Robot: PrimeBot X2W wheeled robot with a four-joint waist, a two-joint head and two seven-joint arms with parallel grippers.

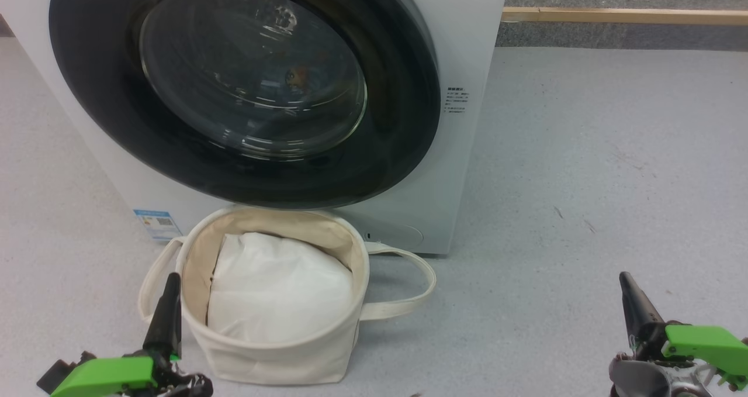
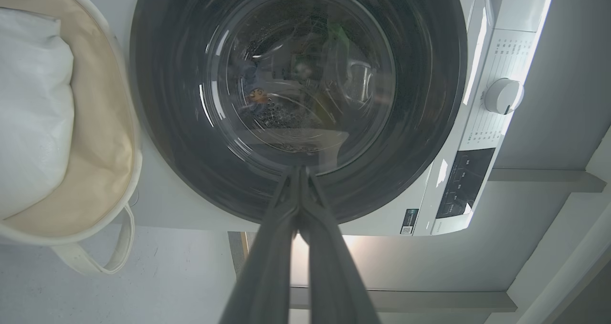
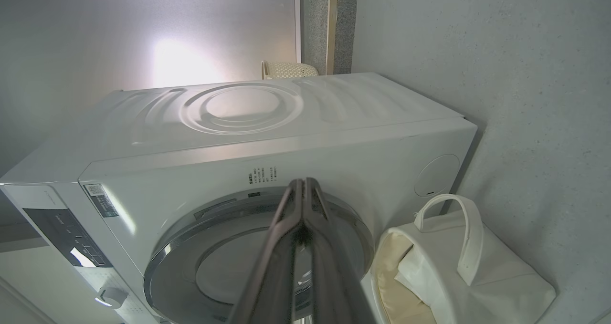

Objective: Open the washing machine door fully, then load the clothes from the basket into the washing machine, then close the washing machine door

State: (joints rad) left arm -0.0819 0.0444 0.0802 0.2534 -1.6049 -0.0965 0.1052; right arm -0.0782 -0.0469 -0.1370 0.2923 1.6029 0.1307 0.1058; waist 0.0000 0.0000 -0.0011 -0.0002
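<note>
The washing machine [image 1: 461, 46] stands with its black-rimmed round door [image 1: 245, 87] closed against the front. Behind the glass [image 2: 305, 85], a dim bit of the clothes with an orange print [image 2: 258, 94] lies in the drum. The cream canvas basket [image 1: 280, 350] sits on the floor right below the door and holds a plain white pad [image 1: 280, 286]. My left gripper [image 1: 173, 279] is shut and empty, just left of the basket's rim. My right gripper [image 1: 624, 275] is shut and empty too, far to the right over bare floor. In the right wrist view the fingers [image 3: 304, 181] meet at the tips.
Grey speckled floor [image 1: 584, 180] spreads to the right of the machine. A wooden strip [image 1: 619, 15] runs along the back. The basket's strap handles [image 1: 409, 292] loop out on both sides. The dial [image 2: 502, 96] and dark control panel [image 2: 465, 181] sit above the door.
</note>
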